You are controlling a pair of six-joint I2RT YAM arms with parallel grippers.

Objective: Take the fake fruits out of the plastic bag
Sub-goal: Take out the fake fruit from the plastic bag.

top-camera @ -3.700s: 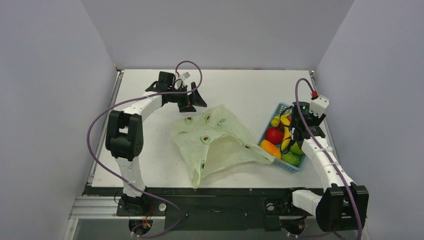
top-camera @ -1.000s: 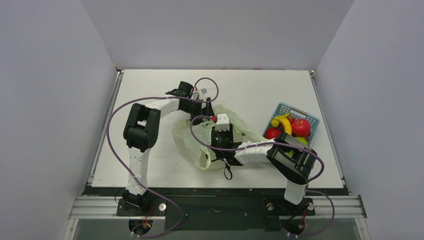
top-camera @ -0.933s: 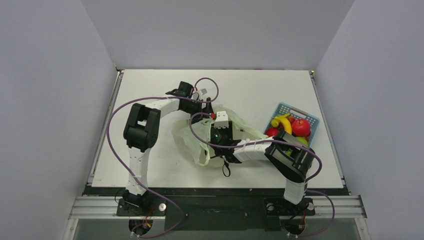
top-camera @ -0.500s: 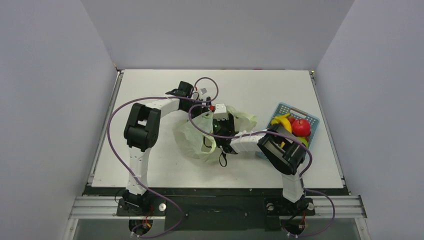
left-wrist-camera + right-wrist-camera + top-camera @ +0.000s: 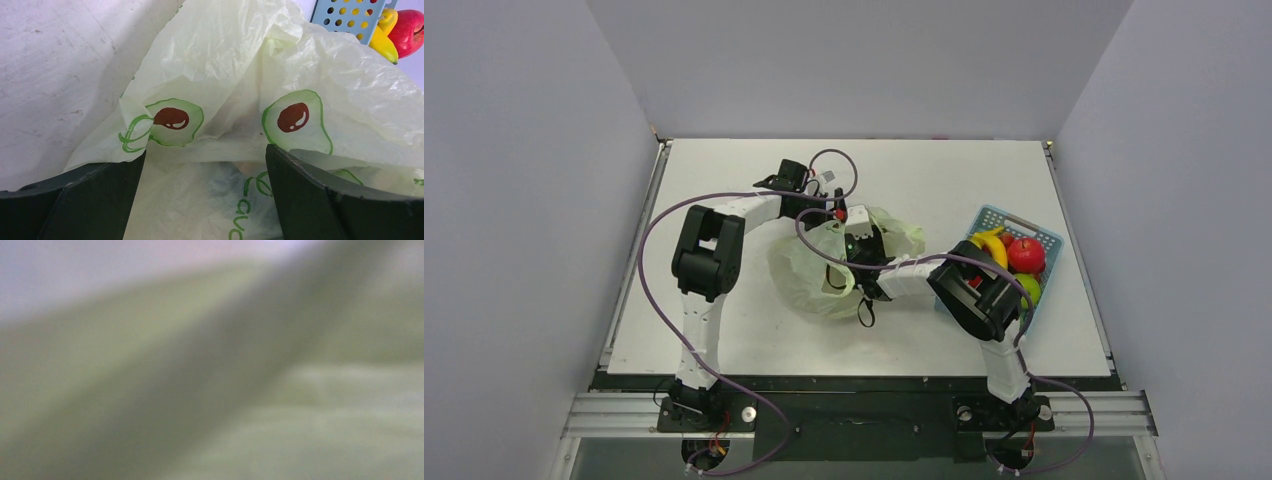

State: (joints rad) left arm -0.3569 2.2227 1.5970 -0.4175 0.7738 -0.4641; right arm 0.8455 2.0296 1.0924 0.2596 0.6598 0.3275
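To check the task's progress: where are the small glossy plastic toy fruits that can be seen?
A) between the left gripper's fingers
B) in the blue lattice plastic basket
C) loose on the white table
B: the red, yellow and green toy fruits lie in the blue lattice basket at the table's right side.

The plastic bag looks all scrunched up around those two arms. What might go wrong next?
1. The right arm is pressed into the plastic bag, and its wrist view shows only green blur, so it is working blind and may snag the film.
2. Film lies between the fingers of the open left tool; closing and pulling could tear it or drag the whole bag.
3. The arms sit close together and might collide.
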